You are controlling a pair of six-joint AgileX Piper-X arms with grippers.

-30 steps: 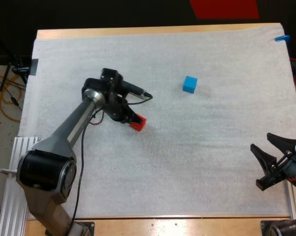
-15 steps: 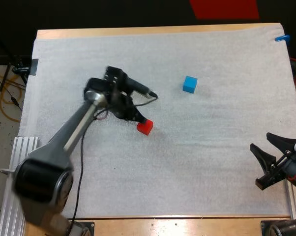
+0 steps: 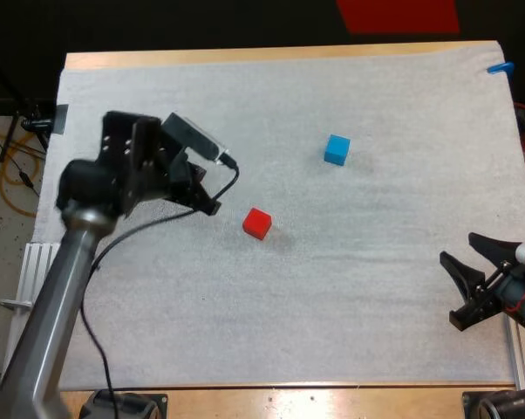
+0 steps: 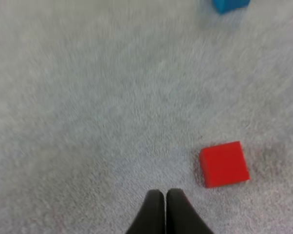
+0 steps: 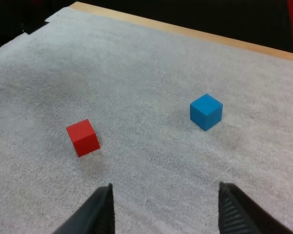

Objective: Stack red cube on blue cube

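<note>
Right gripper (image 3: 454, 290) was noted at the near right edge of the white mat (image 3: 332, 332), its two black fingers spread wide and clear of everything; nothing was held. In the right wrist view, the blue cube was seen through the gap between the fingers and the red one to the left of it, well ahead on the mat. Left gripper (image 4: 165, 196) was found over the left-centre of the mat, fingers pressed together tip to tip with nothing between them. It was apart from the red cube (image 3: 257, 223), which lay just beyond the fingertips and off to one side, flat on the mat and untouched. The blue cube (image 3: 337, 149) was recorded farther off, toward the far side and to the right of the red one. It rested on the mat, well apart from the red cube and from both grippers. The edge of the wooden table (image 3: 245, 55) was seen beyond the mat's far side.
</note>
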